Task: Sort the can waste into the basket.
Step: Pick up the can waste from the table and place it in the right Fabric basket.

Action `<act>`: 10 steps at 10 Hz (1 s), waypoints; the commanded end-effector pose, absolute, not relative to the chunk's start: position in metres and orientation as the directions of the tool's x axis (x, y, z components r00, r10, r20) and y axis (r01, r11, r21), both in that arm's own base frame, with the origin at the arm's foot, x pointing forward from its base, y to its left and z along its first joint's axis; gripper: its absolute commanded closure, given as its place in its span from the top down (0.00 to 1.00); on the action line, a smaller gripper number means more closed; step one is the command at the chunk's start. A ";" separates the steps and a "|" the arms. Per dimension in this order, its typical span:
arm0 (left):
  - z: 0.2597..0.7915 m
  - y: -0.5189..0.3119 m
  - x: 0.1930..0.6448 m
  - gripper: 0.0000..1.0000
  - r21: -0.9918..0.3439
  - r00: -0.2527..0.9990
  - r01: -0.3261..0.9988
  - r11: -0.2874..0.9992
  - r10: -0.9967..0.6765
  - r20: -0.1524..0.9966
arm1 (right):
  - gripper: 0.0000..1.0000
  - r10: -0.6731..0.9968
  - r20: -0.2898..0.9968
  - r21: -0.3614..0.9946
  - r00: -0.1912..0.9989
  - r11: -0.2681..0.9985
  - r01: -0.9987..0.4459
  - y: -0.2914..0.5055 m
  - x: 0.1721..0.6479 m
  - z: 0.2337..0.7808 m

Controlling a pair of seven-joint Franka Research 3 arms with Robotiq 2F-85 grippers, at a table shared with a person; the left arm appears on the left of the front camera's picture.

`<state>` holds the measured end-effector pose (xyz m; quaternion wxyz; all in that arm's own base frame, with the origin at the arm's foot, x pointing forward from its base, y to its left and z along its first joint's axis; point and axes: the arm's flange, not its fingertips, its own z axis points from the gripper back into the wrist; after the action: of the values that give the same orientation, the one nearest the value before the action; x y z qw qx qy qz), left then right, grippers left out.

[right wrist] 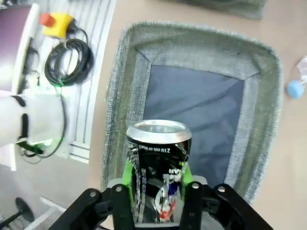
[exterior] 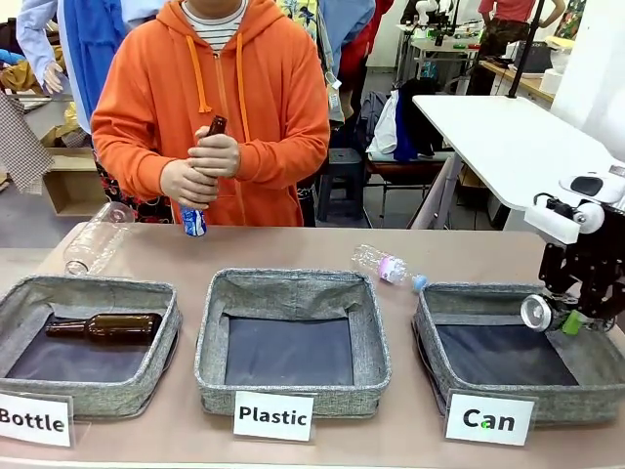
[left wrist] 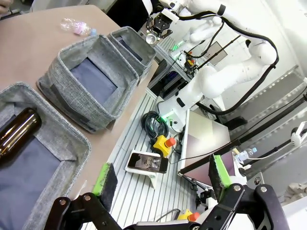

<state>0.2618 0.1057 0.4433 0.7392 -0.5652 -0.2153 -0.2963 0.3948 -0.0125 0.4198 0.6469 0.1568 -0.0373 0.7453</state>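
Observation:
My right gripper (exterior: 564, 319) is shut on the crushed, dark and silvery can (exterior: 538, 312), holding it on its side just above the right part of the grey "Can" basket (exterior: 426, 337). In the right wrist view the can (right wrist: 158, 158) sits between the green pads (right wrist: 127, 175), with the basket's rim (right wrist: 120, 96) and dark bottom below. The blue can (exterior: 193, 222) hangs from the person's hand at the far edge. My left gripper (left wrist: 163, 175) is open and holds nothing, off the table's near side. From there I see the right gripper (left wrist: 160, 23) over the Can basket (left wrist: 136, 43).
The person also holds a brown bottle (exterior: 215, 127). The "Bottle" basket (exterior: 166, 322) contains a brown bottle (exterior: 103, 327). The "Plastic" basket (exterior: 293, 288) stands in the middle. Clear plastic bottles lie at the far left (exterior: 93, 244) and behind the Can basket (exterior: 386, 266).

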 end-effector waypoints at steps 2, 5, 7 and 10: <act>0.444 0.105 0.258 1.00 -0.717 0.740 0.672 0.186 -0.199 0.642 | 0.96 0.949 0.281 0.111 -0.140 -0.177 -0.978 -0.018 0.394 0.413; 0.444 0.105 0.258 1.00 -0.717 0.740 0.672 0.186 -0.199 0.642 | 1.00 0.933 0.355 0.066 -0.063 -0.093 -0.993 -0.025 0.397 0.414; 0.466 0.131 0.241 1.00 -0.696 0.714 0.700 0.160 -0.176 0.678 | 1.00 0.806 0.581 0.014 0.113 0.129 -0.992 -0.033 0.407 0.428; 0.508 0.206 0.173 1.00 -0.629 0.642 0.765 0.136 -0.082 0.763 | 1.00 0.369 0.819 0.279 0.439 0.413 -0.867 -0.068 0.439 0.448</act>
<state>0.1830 0.1845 0.5015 0.7077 -0.5830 -0.2725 -0.2915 0.4221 -0.0605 0.4444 0.7596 0.3013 -0.2727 0.5079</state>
